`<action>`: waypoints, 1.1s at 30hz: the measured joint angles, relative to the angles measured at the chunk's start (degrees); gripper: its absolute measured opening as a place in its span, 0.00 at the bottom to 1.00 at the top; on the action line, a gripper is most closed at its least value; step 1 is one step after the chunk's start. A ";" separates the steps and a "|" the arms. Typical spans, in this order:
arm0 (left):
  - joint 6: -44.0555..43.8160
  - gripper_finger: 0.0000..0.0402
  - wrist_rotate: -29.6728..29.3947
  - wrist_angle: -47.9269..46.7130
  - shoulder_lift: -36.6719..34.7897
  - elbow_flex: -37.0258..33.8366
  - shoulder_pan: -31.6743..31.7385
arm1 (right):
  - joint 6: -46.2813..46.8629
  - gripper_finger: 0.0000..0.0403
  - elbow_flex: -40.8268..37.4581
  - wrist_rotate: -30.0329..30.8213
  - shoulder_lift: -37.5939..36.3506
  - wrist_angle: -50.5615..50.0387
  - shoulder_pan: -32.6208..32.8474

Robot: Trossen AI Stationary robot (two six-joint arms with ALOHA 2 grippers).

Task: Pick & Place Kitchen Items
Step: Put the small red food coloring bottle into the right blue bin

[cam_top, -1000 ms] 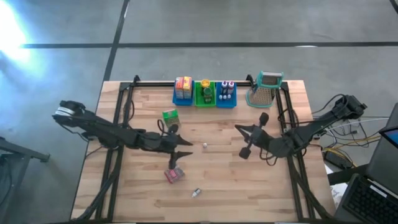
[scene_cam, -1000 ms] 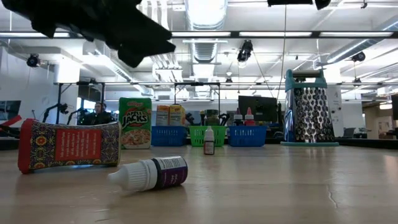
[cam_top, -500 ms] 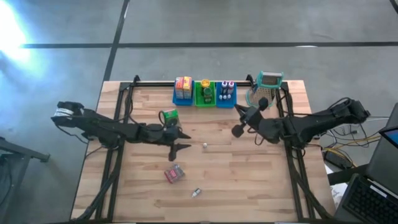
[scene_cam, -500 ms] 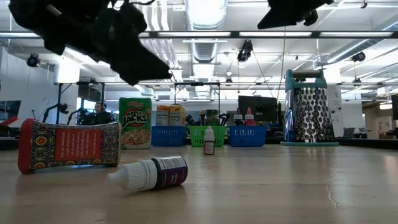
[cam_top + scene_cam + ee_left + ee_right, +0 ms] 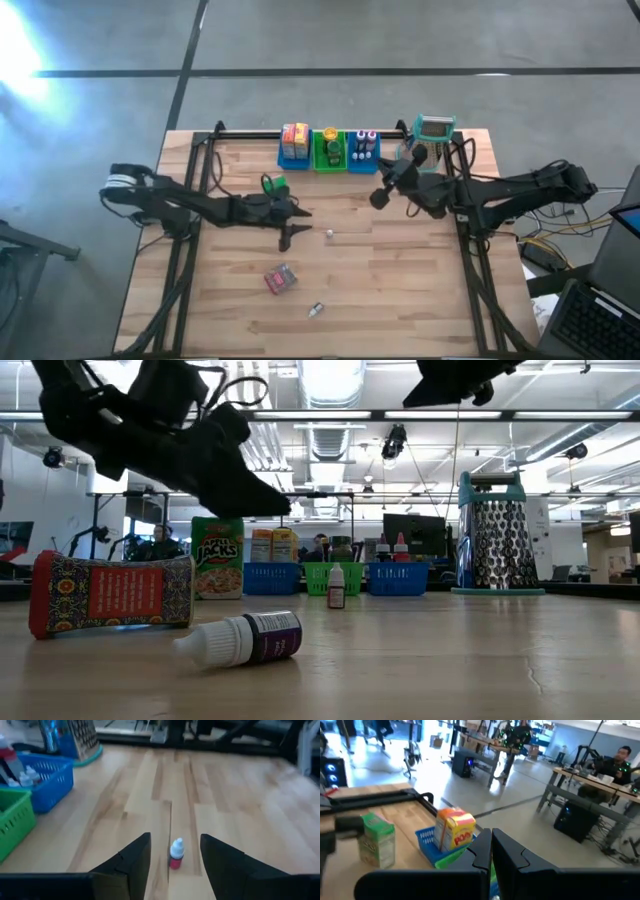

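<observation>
Left tool [image 5: 290,232] hanging over mid tabletop [image 5: 400,290], fingers apart, holding nothing; small red bottle [image 5: 176,854] standing just ahead of them. Right tool [image 5: 385,190] hovering near blue bin [image 5: 363,164], fingers pressed together, empty. Patterned packet [image 5: 280,279] and purple bottle [image 5: 316,310] lying toward near edge

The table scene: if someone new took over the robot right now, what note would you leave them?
Left gripper: open, empty, hovering over the small red-bottomed bottle mid-table.
Right gripper: shut, empty, raised near the bins.
Sorted already: yellow boxes in the left blue bin, items in the green bin, small bottles in the right blue bin.
Left on the table: green cereal box, that small bottle, patterned red packet, purple bottle lying on its side.
The grater stands beside the bins.
</observation>
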 joint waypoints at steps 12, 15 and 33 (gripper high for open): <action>-3.20 0.41 -3.85 -6.82 8.15 3.08 -2.55 | -1.73 0.02 0.02 -0.15 -0.46 2.91 -0.04; -3.35 0.40 -3.52 -10.27 8.15 2.95 -2.68 | -1.86 0.02 0.11 -0.13 -0.46 3.07 -0.07; -0.16 0.41 -7.48 -9.65 19.27 11.78 -3.58 | -6.02 0.02 0.13 -2.82 -0.46 0.91 -0.02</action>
